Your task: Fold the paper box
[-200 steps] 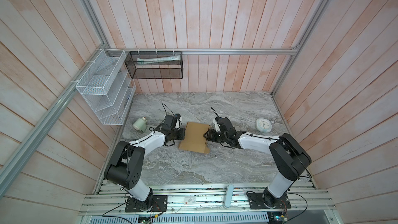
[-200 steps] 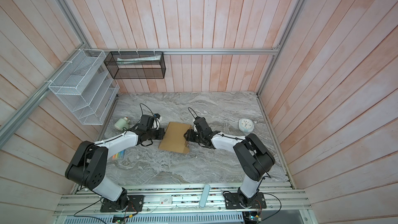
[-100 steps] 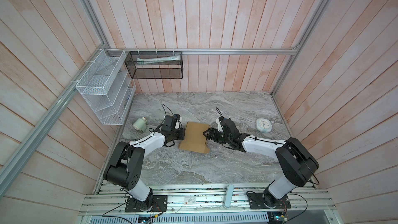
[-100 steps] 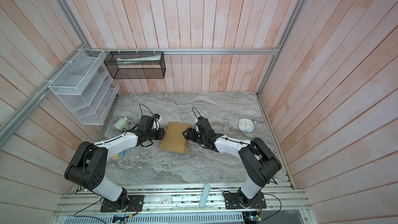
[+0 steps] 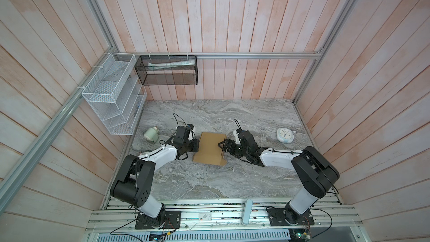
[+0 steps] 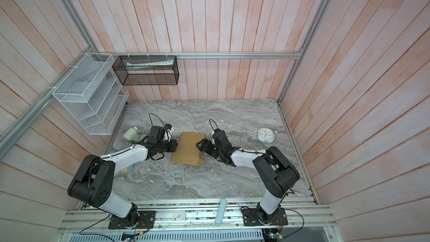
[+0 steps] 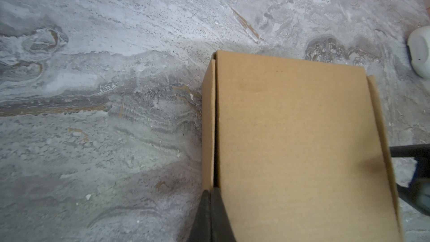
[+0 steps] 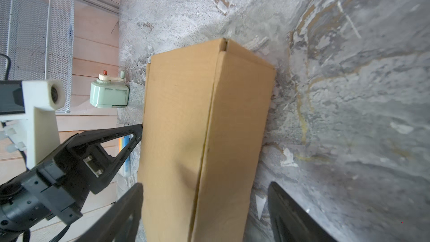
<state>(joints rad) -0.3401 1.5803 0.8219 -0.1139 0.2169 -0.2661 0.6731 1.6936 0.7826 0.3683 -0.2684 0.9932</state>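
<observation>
Cardboard, plain brown and unprinted: in both top views one paper box [image 5: 210, 147] lies closed at mid-table [image 5: 209, 182] between two grippers; in the left wrist view, the left gripper [image 7: 210, 190] is pinched closed, tips against the box's side seam; in the right wrist view, the right gripper [image 8: 206, 184] is spread wide, straddling one box end.

A brown box [image 5: 210, 147] lies mid-frame on the grey marbled worktop [image 5: 209, 178]. The left fingers [image 5: 196, 146], pressed together, meet its left edge. The right fingers [image 5: 221, 145] stand spread at its right edge. A round clock [image 5: 285, 135] lies at centre right and a pale green object [image 5: 151, 134] at centre left, below a white wire rack [image 5: 111, 96]. A black mesh basket [image 5: 168, 71] hangs on the back wall.
</observation>
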